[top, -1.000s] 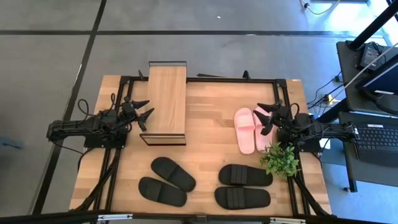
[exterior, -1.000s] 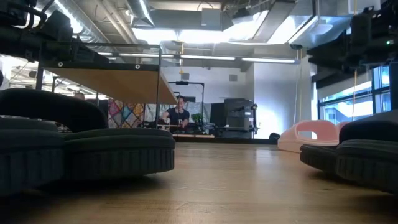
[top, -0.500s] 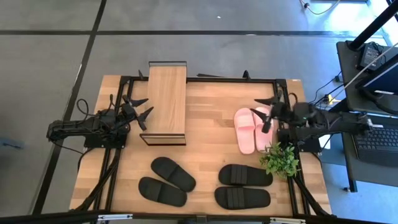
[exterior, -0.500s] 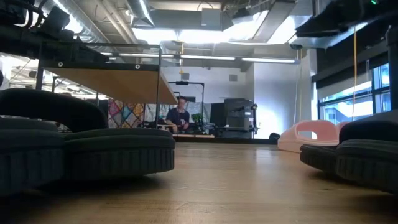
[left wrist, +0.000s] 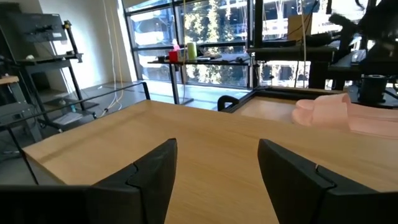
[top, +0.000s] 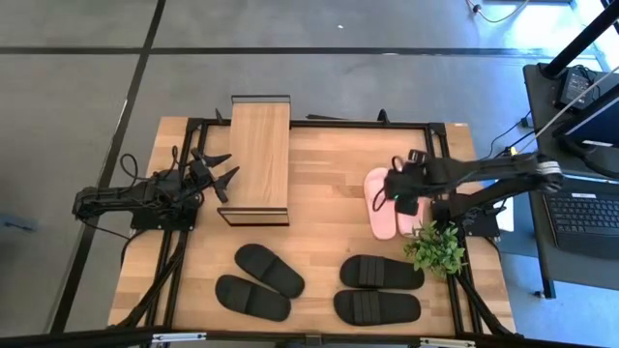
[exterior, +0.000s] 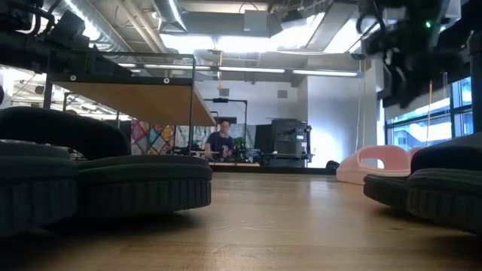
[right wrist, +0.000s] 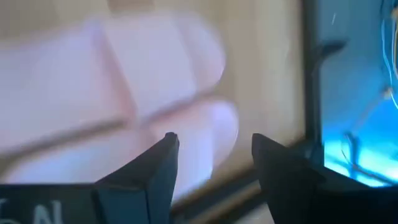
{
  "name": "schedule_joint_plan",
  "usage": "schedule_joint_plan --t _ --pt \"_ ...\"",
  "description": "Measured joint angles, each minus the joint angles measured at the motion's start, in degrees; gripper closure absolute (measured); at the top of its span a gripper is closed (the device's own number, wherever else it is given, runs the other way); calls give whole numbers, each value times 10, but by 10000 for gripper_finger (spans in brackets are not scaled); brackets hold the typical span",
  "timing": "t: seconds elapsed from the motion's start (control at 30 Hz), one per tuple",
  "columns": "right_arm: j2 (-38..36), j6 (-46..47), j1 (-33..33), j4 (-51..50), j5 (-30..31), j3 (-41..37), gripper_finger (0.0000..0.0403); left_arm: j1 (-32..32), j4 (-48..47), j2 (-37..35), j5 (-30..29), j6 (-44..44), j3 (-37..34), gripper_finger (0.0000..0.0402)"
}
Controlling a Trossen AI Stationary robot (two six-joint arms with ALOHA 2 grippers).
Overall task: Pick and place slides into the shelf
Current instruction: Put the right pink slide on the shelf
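the pink slides (top: pixel 387 201) lie side by side as a pair near the right edge of the table (top: pixel 329 217), toward its far half. the right gripper (top: pixel 395 184) is positioned above their far ends, fingers spread and holding nothing; in the right wrist view the pink slides (right wrist: pixel 124 93) fill the left part of the frame past the two dark fingers (right wrist: pixel 155 168). in the low view this gripper (exterior: pixel 403 56) hangs above the pink slide (exterior: pixel 373 162).

two black slides (top: pixel 259 280) lie near the front edge, left of centre, angled to each other. two more black slides (top: pixel 377 290) lie near the front edge, right of centre, roughly parallel.

the shelf (top: pixel 260 155) stands at the far-left part of the table, its light-wood top board bare, its long axis running front to back. no slide is on it.

the left gripper (top: pixel 217 170) rests just beside the left side of the shelf, fingers apart and holding nothing; the left wrist view shows the board (left wrist: pixel 205 143) past its fingers (left wrist: pixel 155 171).

a small green plant (top: pixel 435 249) stands near the right edge, just in front of the pink slides.

a person (exterior: pixel 221 141) is visible in the room beyond the table.
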Motion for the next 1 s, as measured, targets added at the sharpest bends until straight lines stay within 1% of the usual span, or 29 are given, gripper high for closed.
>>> schedule_joint_plan --t 0.13,0.27,0.37,0.47,0.57,0.8,1.0 --pt "35 16 17 5 -27 -38 199 0 -1 0 0 -1 0 185" --pt "45 24 23 56 -64 -84 199 0 -3 0 0 -1 0 185" --pt "44 24 23 98 -66 -121 199 0 -3 0 0 2 0 185" --pt "53 28 21 93 -61 -116 199 0 -3 0 0 3 0 185" --pt "57 38 22 89 -38 -114 199 0 -3 0 0 3 0 185" --pt "57 39 17 90 -37 -115 199 0 -12 0 0 3 0 185" --pt "57 37 -7 89 -37 -115 199 0 -25 0 0 2 0 185"
